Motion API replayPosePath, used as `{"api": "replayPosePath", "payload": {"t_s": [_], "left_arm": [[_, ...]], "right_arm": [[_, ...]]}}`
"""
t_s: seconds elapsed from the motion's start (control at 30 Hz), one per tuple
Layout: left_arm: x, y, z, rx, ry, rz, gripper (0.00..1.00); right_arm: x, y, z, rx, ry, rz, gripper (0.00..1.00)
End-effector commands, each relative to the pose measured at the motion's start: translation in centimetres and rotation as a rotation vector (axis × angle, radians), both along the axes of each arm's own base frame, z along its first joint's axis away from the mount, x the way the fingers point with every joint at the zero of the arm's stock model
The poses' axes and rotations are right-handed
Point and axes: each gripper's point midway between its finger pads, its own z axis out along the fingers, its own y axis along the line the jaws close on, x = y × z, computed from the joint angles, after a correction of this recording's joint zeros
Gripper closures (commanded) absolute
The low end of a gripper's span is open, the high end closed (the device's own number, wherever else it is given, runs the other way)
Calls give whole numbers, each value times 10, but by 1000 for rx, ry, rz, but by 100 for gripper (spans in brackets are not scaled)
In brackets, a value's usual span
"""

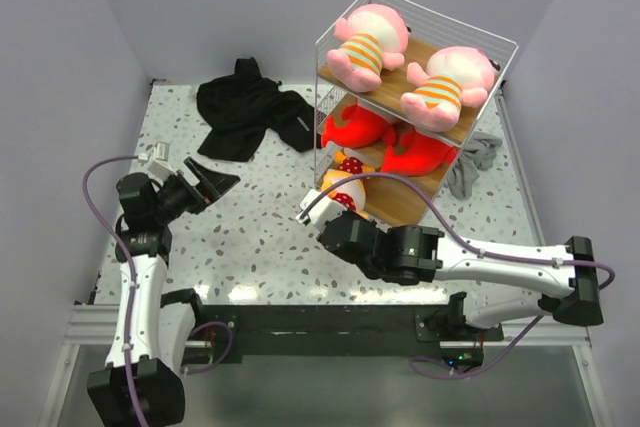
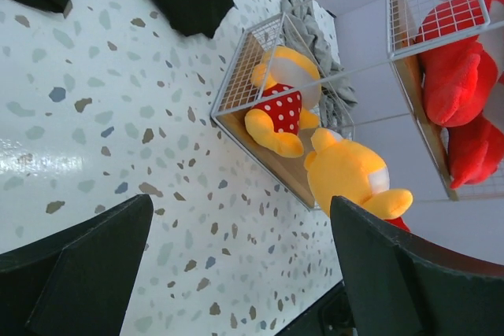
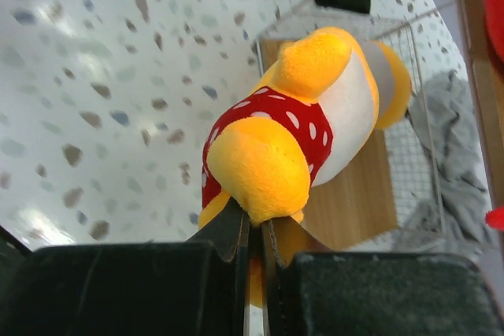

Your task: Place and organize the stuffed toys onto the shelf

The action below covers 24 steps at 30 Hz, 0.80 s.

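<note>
**Finishing the Lowest Tier: Right Arm Loaded, Left Arm Free**

1. Left of the top view: the left gripper (image 1: 207, 182) hangs over the table (image 1: 250, 237), jaws spread wide with nothing between them. It is well apart from every toy. The black garment (image 1: 245, 112) lies at the upper left and is not part of the job.

2. Centre: the right gripper (image 3: 256, 234) is clenched on the lower end of the held orange-yellow toy (image 3: 299, 123), pinching what looks like a foot. The toy extends straight ahead of the jaws. Its long axis runs up and to the right in the wrist frame, toward the bottom board (image 3: 354, 202), head leading. The right arm is the nearer arm and the only one placed to finish. The likely next move is a short push along that axis, then release.

3. Right: the shelf (image 1: 398, 75) carries two pink toys (image 1: 370, 47) on the top board and two red toys (image 1: 355, 127) on the middle board. The seated orange-yellow toy (image 2: 279, 104) is on the bottom board, just beside the held one. A grey cloth (image 1: 470, 167) lies at the shelf's right side.

Limits of view:
- It cannot be told whether the held toy's head rests on the board or hovers over it.
- In the top view the wrist hides the right fingertips.
- The left wrist frame cuts off the red toys.
</note>
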Motion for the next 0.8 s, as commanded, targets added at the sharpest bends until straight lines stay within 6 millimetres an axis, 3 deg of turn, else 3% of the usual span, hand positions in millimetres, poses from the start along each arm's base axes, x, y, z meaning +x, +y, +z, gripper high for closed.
{"api": "replayPosePath", "payload": {"t_s": [0.0, 0.17, 0.37, 0.4, 0.57, 0.77], "left_arm": [[4, 9, 13, 140, -88, 21, 0], [4, 19, 3, 203, -114, 87, 0], [5, 31, -15, 255, -88, 145, 1], [5, 31, -18, 253, -80, 143, 1], [6, 31, -15, 255, -91, 141, 1], [5, 30, -16, 252, -94, 137, 1]], "right_arm": [[6, -49, -24, -392, -57, -34, 100], [7, -62, -24, -514, -44, -109, 100], [14, -82, -47, -725, -100, -130, 100], [21, -75, -48, -716, -129, -112, 100], [45, -97, -71, -755, -90, -149, 100], [65, -96, -84, -784, -102, -133, 100]]}}
